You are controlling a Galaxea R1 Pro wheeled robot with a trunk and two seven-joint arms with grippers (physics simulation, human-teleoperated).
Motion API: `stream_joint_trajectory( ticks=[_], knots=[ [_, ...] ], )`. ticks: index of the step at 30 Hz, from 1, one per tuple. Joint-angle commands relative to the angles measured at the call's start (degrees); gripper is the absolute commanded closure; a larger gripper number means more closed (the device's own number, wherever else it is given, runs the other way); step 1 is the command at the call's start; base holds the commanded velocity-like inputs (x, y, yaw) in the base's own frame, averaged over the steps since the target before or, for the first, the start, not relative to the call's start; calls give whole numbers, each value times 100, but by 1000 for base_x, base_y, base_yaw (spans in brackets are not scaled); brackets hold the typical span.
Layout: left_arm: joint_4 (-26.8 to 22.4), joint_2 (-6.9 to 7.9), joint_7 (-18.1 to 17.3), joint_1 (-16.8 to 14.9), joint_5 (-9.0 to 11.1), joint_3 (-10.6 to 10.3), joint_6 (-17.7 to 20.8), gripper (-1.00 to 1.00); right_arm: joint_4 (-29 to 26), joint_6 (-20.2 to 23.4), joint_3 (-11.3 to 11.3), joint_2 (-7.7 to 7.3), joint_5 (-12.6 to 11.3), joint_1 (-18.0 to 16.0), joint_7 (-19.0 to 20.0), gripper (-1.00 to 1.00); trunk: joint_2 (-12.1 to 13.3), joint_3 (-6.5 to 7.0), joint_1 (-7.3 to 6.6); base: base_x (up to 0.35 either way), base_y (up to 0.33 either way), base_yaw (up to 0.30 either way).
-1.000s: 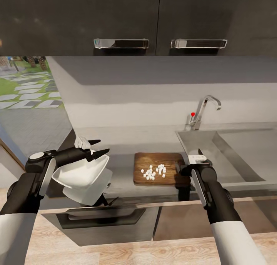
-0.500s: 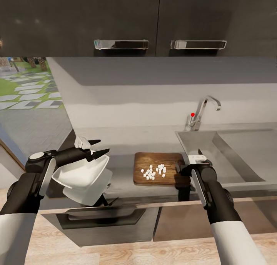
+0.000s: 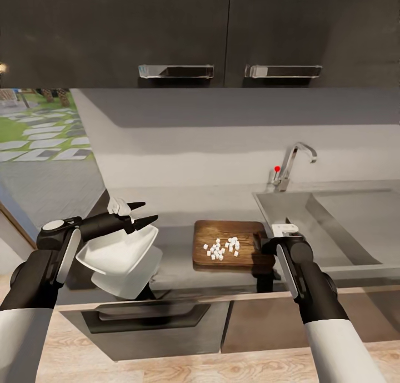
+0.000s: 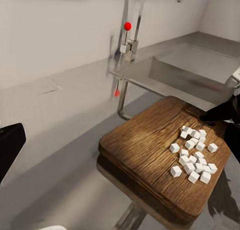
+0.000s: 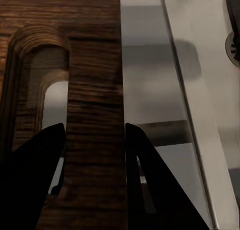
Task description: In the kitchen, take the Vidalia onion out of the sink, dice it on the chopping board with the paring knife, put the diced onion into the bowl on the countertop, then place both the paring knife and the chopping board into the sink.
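Brown wood of the chopping board [image 3: 229,244] is held just above the grey countertop [image 3: 178,260], its long right-hand edge just beside the rim of the sink [image 3: 344,222]. A cluster of white diced onion [image 3: 223,248] sits on the board left of centre, fairly close to its left edge. The right gripper [image 3: 265,244] closes on the board's handle end: in the right wrist view the two dark fingers [image 5: 30,180] stand on either side of the wooden strip [image 5: 95,140] between the slot hole and the board's outer edge, touching it on both sides. That view also shows the steel ledge and part of the dark drain [image 5: 234,47] beyond the board edge. The left gripper [image 3: 141,215] is open and empty above the white bowl [image 3: 119,252], which stands on the counter near the front edge; a mirror image of the bowl lies on the glossy top below it. Bare countertop separates bowl and board. In the left wrist view one dark finger [image 4: 10,147] shows at the edge, the board's near rounded corner and the tap [image 4: 131,39] with its red knob [image 4: 127,26] behind it. The sink basin is open to the right of the board.
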Motion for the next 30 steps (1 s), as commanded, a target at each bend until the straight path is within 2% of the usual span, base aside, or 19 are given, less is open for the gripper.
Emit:
stream_joint_trajectory(
  ticks=[1,30],
  knots=[
    [1,1,-10,-5,29,1,51,-100,-5,25,-2,4,22,-4,1,100,-5,2,1,0,0,0],
    [1,1,-8,-5,29,1,51,-100,-5,45,-28,4,24,-4,-8,100,-5,224,1,0,0,40]
  ],
)
